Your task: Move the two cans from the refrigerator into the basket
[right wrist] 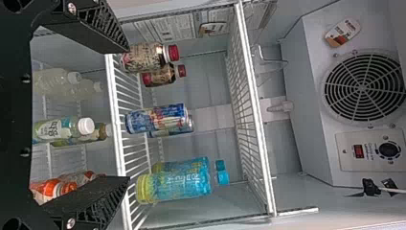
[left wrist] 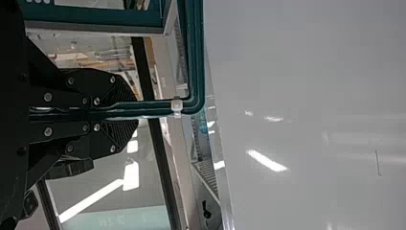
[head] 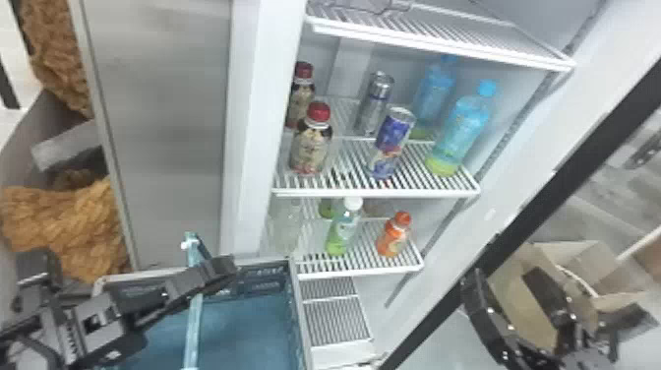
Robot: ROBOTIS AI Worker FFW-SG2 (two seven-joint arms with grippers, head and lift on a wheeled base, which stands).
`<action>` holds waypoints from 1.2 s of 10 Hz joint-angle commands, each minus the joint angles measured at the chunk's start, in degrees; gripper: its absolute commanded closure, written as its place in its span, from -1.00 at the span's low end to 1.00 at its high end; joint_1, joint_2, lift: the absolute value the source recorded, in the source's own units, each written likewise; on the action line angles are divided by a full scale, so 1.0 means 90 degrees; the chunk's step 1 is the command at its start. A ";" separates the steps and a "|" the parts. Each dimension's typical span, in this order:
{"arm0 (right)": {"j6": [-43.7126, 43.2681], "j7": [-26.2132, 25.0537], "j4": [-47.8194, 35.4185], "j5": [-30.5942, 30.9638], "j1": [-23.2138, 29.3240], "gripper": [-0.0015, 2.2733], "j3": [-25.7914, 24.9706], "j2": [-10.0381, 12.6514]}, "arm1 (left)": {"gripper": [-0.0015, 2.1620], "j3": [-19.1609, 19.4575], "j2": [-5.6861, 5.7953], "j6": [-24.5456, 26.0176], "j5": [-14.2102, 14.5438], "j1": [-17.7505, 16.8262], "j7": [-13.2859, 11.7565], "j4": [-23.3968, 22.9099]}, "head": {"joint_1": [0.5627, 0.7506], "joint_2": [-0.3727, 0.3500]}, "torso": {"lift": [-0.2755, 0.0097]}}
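Note:
Both cans stand on the refrigerator's middle shelf: a blue-and-red can in front, a silver can behind it. My right gripper is outside, right of the refrigerator. In the right wrist view the right gripper has its fingers wide apart, nothing between them; the blue can overlaps the silver can beyond. The teal basket sits low at the refrigerator's left front. My left gripper is over it; in the left wrist view the left gripper is shut on the teal handle.
Red-capped bottles flank the cans on the left, blue bottles on the right. Above them runs another wire shelf; below is a shelf with more bottles. A cardboard box lies behind the right arm.

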 commanded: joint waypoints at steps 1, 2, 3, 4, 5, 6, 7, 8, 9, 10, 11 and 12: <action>0.0000 0.0000 0.0006 0.0003 -0.0010 -0.92 0.0000 0.0019 | 0.10 -0.0012 0.0000 0.0000 0.0002 -0.0003 -0.0001 0.0016 | 0.41 -0.94 | 0.72; 0.0000 0.0000 0.0006 0.0016 -0.0025 -0.92 0.0000 0.0019 | 0.10 -0.0012 0.0000 0.0000 0.0002 -0.0003 -0.0001 0.0016 | 0.41 -0.94 | 0.72; 0.0000 0.0000 0.0006 0.0016 -0.0041 -0.92 0.0000 0.0019 | 0.10 -0.0012 0.0000 0.0000 0.0015 -0.0003 -0.0001 0.0016 | 0.41 -0.94 | 0.72; 0.0000 0.0000 0.0037 0.0003 -0.0057 -0.92 0.0000 0.0019 | 0.10 -0.0012 0.0000 0.0000 0.0015 -0.0003 -0.0001 0.0000 | 0.41 -0.94 | 0.72; 0.0000 0.0000 0.0037 0.0016 -0.0072 -0.92 0.0000 0.0029 | 0.10 -0.0025 0.0000 0.0000 0.0015 -0.0003 -0.0001 0.0000 | 0.41 -0.94 | 0.72; 0.0000 0.0000 0.0037 0.0016 -0.0088 -0.92 0.0000 0.0029 | 0.10 -0.0025 0.0000 0.0000 0.0027 -0.0003 -0.0001 0.0000 | 0.41 -0.94 | 0.72; 0.0016 0.0000 0.0037 0.0041 -0.0119 -0.92 0.0000 0.0029 | 0.10 -0.0025 0.0000 0.0000 0.0027 -0.0019 -0.0001 0.0000 | 0.41 -0.94 | 0.72; 0.0063 -0.0039 0.0037 0.0080 -0.0197 -0.92 0.0000 0.0039 | 0.10 -0.0025 0.0000 0.0000 0.0040 -0.0019 -0.0001 0.0000 | 0.41 -0.94 | 0.72; 0.0469 -0.0058 -0.0057 0.0054 -0.0275 -0.92 0.0000 0.0039 | 0.10 -0.0037 0.0000 0.0000 0.0053 -0.0019 -0.0001 0.0000 | 0.41 -0.94 | 0.72; 0.0719 -0.0107 -0.0197 0.0232 -0.0400 -0.92 0.0013 0.0039 | 0.10 -0.0063 0.0000 0.0000 0.0078 -0.0019 -0.0001 0.0000 | 0.41 -0.94 | 0.72; 0.0891 -0.0137 -0.0228 0.0333 -0.0557 -0.92 0.0013 0.0048 | 0.10 -0.0088 0.0000 0.0000 0.0091 -0.0019 -0.0001 0.0000 | 0.41 -0.94 | 0.72; 0.1047 -0.0146 -0.0197 0.0410 -0.0744 -0.92 0.0013 0.0068 | 0.10 -0.0088 -0.0010 -0.0016 0.0104 -0.0019 -0.0001 0.0000 | 0.41 -0.94 | 0.72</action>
